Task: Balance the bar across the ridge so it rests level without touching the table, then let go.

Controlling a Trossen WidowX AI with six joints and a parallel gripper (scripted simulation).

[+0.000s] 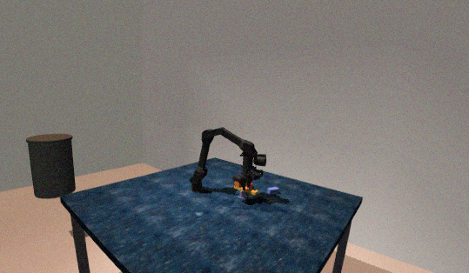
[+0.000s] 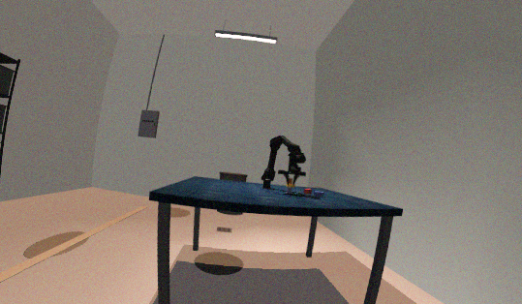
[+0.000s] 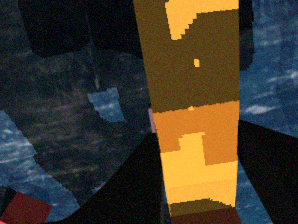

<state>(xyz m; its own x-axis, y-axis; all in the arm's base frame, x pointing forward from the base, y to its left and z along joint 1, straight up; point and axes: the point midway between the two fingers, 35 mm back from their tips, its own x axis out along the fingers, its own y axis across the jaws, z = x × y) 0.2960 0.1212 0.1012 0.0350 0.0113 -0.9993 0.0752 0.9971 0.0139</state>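
Observation:
My gripper (image 1: 247, 183) (image 2: 291, 178) is shut on the orange bar (image 1: 251, 189) (image 2: 291, 182) (image 3: 193, 90) and holds it just above the blue table (image 1: 174, 226) (image 2: 223, 196). In the wrist view the bar runs lengthwise down the middle, between the dark fingers. A small pale-purple piece, which looks like the ridge (image 1: 241, 195) (image 3: 152, 121), shows right under the bar, mostly hidden by it. I cannot tell whether the bar touches it.
A lilac-blue block (image 1: 273, 189) (image 2: 319, 193) lies on the table right of the gripper. A red block (image 2: 308, 191) (image 3: 23, 212) lies close by. A dark bin (image 1: 50, 165) stands on the floor to the left.

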